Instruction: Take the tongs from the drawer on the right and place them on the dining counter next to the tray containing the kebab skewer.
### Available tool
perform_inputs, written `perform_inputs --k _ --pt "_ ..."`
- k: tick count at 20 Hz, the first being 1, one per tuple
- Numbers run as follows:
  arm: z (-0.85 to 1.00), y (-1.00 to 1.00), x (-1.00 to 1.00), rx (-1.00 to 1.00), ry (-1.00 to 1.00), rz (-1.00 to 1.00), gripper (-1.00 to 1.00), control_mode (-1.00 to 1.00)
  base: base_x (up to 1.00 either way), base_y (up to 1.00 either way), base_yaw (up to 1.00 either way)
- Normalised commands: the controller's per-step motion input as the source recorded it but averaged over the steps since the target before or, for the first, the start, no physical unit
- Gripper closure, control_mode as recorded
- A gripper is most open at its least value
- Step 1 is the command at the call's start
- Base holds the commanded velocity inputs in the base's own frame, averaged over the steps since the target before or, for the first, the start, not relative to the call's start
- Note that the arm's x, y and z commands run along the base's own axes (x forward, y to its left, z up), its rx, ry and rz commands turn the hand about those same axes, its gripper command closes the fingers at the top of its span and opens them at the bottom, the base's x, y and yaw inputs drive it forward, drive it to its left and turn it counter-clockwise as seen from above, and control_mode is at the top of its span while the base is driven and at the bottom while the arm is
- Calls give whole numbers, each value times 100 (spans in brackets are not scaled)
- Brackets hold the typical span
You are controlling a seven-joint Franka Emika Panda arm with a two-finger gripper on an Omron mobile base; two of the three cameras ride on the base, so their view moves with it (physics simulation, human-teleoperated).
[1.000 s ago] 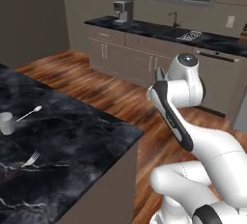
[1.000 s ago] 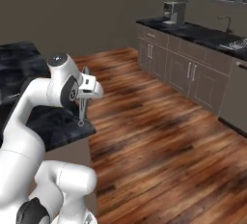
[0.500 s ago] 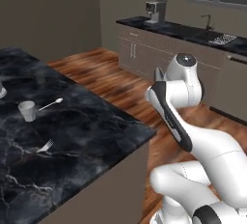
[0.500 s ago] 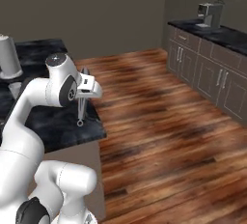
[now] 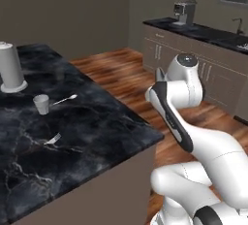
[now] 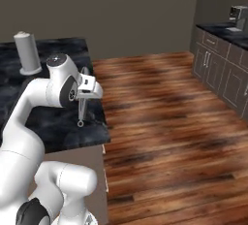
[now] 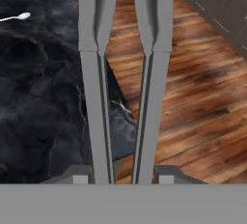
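Gripping tongs [image 7: 123,88] — in front of dining counter [image 7: 43,102].

Base views flank arm – sharing dining counter [image 5: 97,122].

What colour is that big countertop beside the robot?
Glossy black marble with thin white veins; the counter shows best in the left base view.

- I stand in a home kitchen with a wood plank floor [image 6: 160,103].
- Beside me is a black marble island counter [image 5: 87,136].
- Along the wall: cabinets [image 5: 213,69], a coffee machine [image 5: 185,11], a faucet [image 5: 238,24].
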Motion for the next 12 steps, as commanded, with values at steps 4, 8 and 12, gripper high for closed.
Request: perform_inputs --k 4,8,12 --pt "0 0 0 0 0 0 100 100 -3 -25 35" --pt "0 0 0 0 0 0 100 100 -6 -11 30" --pt "0 0 0 0 0 0 100 100 -7 -18 29"
